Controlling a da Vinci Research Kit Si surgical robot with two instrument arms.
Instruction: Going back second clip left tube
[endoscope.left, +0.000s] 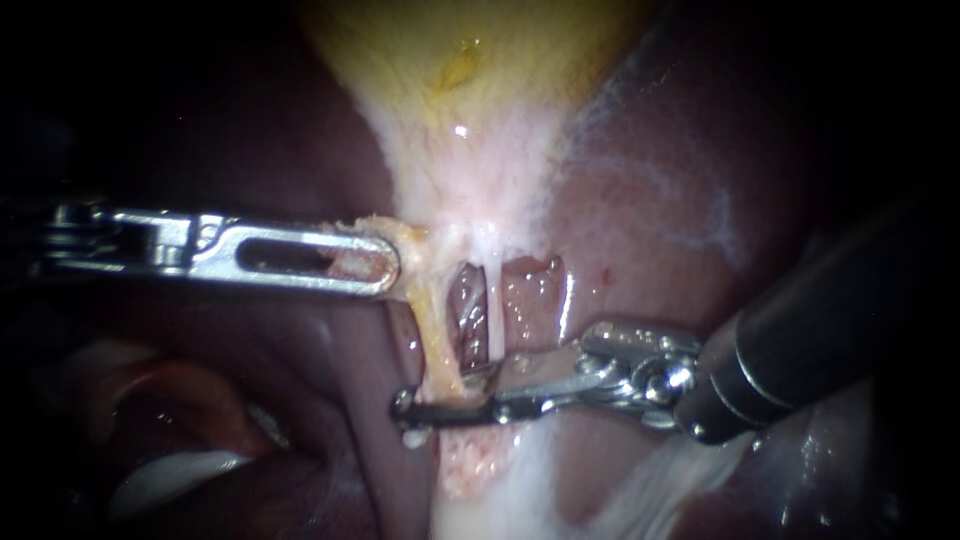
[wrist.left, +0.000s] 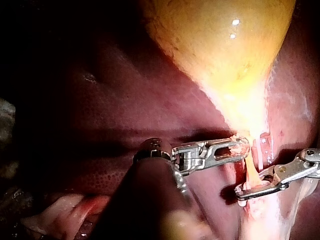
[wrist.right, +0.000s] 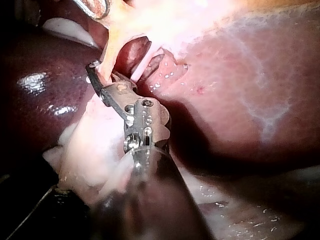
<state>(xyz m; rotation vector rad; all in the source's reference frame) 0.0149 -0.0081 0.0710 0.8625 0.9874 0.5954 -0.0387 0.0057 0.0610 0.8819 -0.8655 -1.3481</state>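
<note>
The yellow gallbladder (endoscope.left: 470, 50) narrows into pale tissue from which two tubes run down. My left instrument (endoscope.left: 375, 262) comes in level, its slotted jaws shut on a flap of that pale tissue beside the gallbladder's neck, pulling it leftward. The yellowish left tube (endoscope.left: 432, 330) runs down into the jaws of my right instrument (endoscope.left: 430, 400). Those jaws stand open with a narrow gap, one on each side of the tube's lower end. The thin white right tube (endoscope.left: 495, 310) hangs just to the right, behind the upper jaw. No clip shows clearly. The right wrist view shows the same jaws (wrist.right: 100, 75) around the tube.
Dark red liver (endoscope.left: 680, 200) surrounds the tubes on both sides, with a whitish patch at the right. A window of red tissue (endoscope.left: 530, 300) shows between and beside the tubes. Pale fatty tissue (endoscope.left: 480, 470) lies below the right instrument's jaws.
</note>
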